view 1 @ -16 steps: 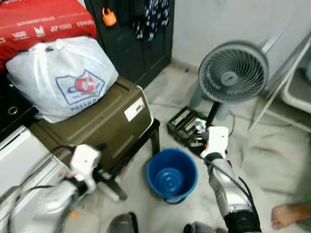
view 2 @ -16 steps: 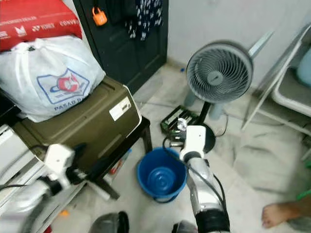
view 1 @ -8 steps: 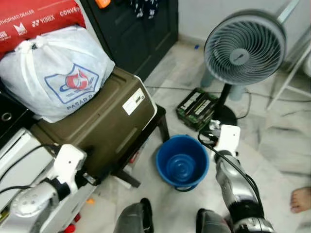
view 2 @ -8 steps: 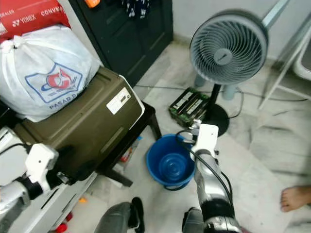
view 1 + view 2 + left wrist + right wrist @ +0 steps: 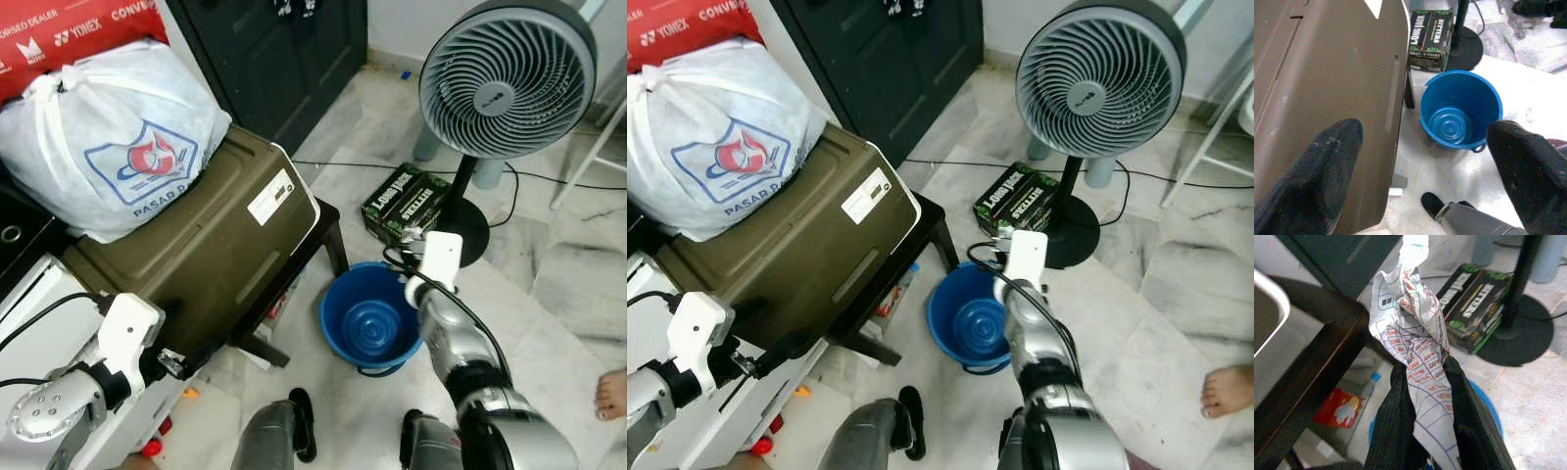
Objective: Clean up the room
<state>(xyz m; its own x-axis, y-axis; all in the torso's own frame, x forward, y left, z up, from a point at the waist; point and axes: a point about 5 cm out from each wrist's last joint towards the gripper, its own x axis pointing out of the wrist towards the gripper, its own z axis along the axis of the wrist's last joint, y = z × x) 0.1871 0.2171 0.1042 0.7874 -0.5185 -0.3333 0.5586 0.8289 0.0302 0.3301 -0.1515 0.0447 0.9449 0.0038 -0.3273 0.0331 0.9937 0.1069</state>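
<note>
Crumpled paper (image 5: 1415,352) — red-printed, in right pincer (image 5: 1422,431)

Even, soft indoor light fills the head views, which are sharp, with only faint shadows under the blue bucket (image 5: 370,323) and the fan (image 5: 505,64). Straight edges bow slightly toward the corners. In the left wrist view the near black fingers (image 5: 1327,171) are blurred and dark; the right wrist view is softer, its floor slightly washed out
</note>
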